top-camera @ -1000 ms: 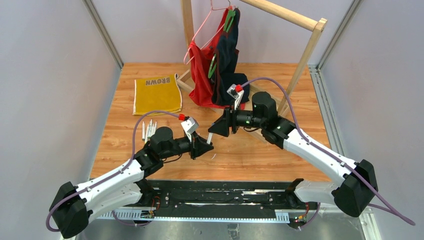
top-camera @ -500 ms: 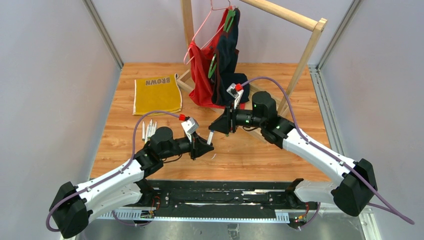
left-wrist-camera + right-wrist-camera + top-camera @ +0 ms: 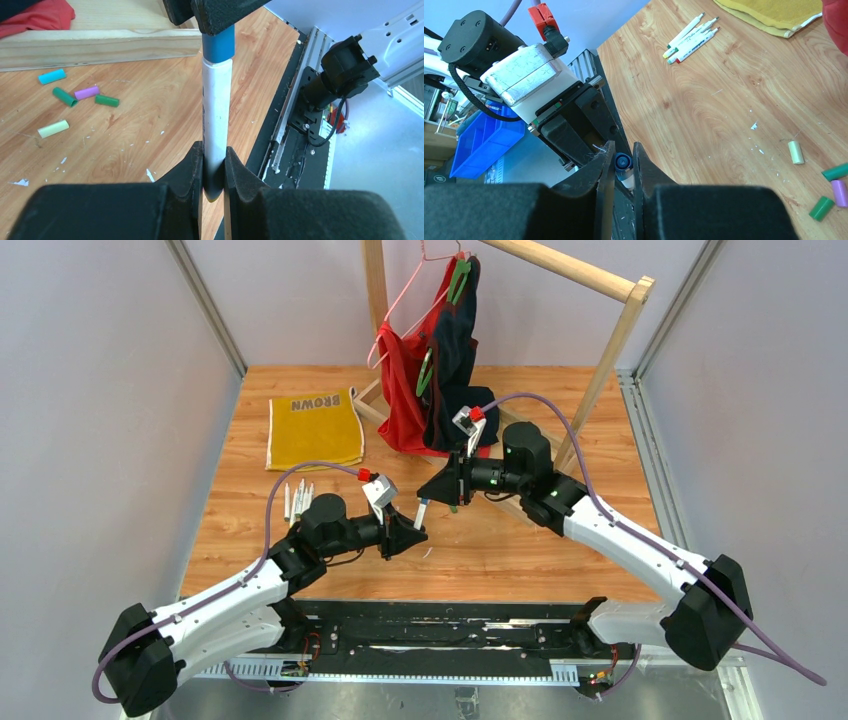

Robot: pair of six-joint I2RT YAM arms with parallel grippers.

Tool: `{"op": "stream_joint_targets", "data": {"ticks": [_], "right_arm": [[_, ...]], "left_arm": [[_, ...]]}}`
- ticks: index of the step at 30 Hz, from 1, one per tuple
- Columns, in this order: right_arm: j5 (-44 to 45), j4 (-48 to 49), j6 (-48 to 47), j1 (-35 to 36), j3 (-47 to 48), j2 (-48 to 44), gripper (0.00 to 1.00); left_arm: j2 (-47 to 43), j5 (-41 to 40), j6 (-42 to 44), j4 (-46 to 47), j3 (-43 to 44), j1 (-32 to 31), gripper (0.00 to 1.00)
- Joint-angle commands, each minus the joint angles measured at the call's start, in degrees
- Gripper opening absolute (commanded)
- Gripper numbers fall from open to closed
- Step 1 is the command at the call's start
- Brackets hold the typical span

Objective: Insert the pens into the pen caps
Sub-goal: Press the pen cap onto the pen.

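the left gripper (image 3: 214, 172) has its jaws clenched on the lower end of a white pen (image 3: 216, 110), holding it up off the bench (image 3: 150, 115). the right gripper (image 3: 624, 162) meets it from the far side, jaws grasping the blue cap (image 3: 218, 46), which sits against the top of the barrel. five loose caps (image 3: 86, 92) lie on the bench near the wooden rail (image 3: 100, 42): teal, two green, purple and pale yellow. the other pens (image 3: 689, 37) lie bunched together near the yellow cloth (image 3: 774, 12).
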Motion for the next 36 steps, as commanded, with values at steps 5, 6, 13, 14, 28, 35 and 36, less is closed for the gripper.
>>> {"op": "stream_joint_targets", "data": {"ticks": [5,6,13,14,28,35,36], "right_arm": [[3.4,-1.0,-1.7,2.1,-0.9,0.6,0.01],[3.9,-0.9,-2.0,2.4,-1.2,0.6,0.01],[3.1,0.7,-3.1,3.4,-3.4,0.9,0.01],[2.8,0.4,-3.5,3.5,-3.6,1.0,0.0],[-1.3,-0.1,-2.5,4.5,-6.4,4.1,0.01],[-1.3,-0.3,-2.3,4.9,-8.7,4.4,0.01],[-1.5,-0.3,-2.2,4.9,-8.9,4.6,0.01]], "left_arm": [[-0.1,-3.1,-1.6,2.1,1.4,-0.4,0.0],[-0.2,-3.2,-1.8,2.1,1.6,-0.4,0.0],[-1.8,-3.4,-2.2,2.3,3.3,-0.4,0.0],[-2.1,-3.4,-1.9,2.3,3.4,-0.4,0.0],[-3.0,-4.4,-1.4,1.8,7.8,-0.1,0.0],[-3.3,-1.0,-4.4,4.8,8.3,4.3,0.0],[-3.3,-0.4,-5.0,5.4,8.4,4.7,0.0]]}}
